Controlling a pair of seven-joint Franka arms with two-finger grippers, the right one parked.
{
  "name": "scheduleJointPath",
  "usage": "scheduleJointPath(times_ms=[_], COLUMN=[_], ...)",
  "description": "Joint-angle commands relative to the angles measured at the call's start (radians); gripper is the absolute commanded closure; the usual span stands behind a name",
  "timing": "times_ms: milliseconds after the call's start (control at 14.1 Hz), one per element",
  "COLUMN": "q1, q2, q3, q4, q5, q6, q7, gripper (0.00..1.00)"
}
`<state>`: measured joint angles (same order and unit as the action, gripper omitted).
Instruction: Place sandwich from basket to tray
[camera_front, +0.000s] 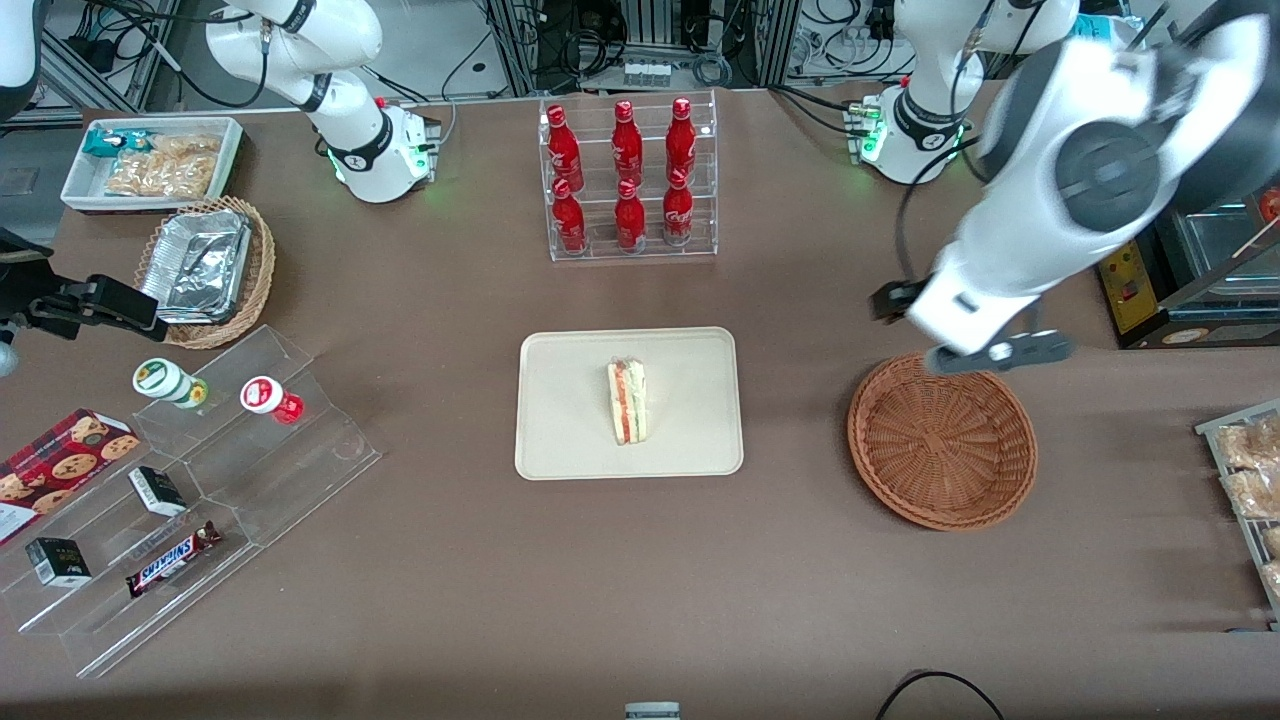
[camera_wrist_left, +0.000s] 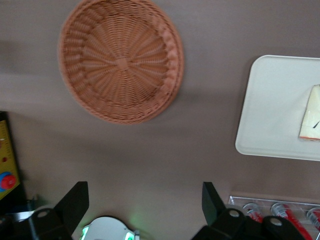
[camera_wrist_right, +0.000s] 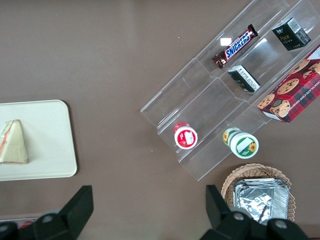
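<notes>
Wicker basket (camera_front: 941, 441): empty when I looked; nothing lay in its bowl.
Sandwich (camera_front: 627, 400): lay on the tray (camera_front: 560, 440), near the middle, long axis running toward the front camera.
Gripper (camera_wrist_left: 145, 200): I had it raised above the table by the basket's rim, fingers spread wide, holding nothing.
Key relation: sandwich well apart from the gripper, toward the parked arm's end.
Judgement: placement looked done.

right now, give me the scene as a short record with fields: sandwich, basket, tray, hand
sandwich: lying on the tray, near its middle
basket: empty, on the table toward the working arm's end
tray: holds only the sandwich
hand: open, holding nothing, above the table beside the basket
task state: sandwich already on tray
</notes>
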<state>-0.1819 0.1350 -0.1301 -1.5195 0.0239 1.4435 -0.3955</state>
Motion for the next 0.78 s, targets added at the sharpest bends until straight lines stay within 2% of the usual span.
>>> scheduleJointPath(times_ms=[0,212,707], q1=[0.086,0.146,0.150], q2=[-0.086,-0.114,-0.106], q3=[-0.014,-0.013,0.007], q4=[-0.041,-0.036,-0.013], q5=[0.007,0.007,0.010], q6=[-0.052,-0.060,-0.044], q7=[0.098,0.116,0.106], gripper=[0.00,0.00,0.00])
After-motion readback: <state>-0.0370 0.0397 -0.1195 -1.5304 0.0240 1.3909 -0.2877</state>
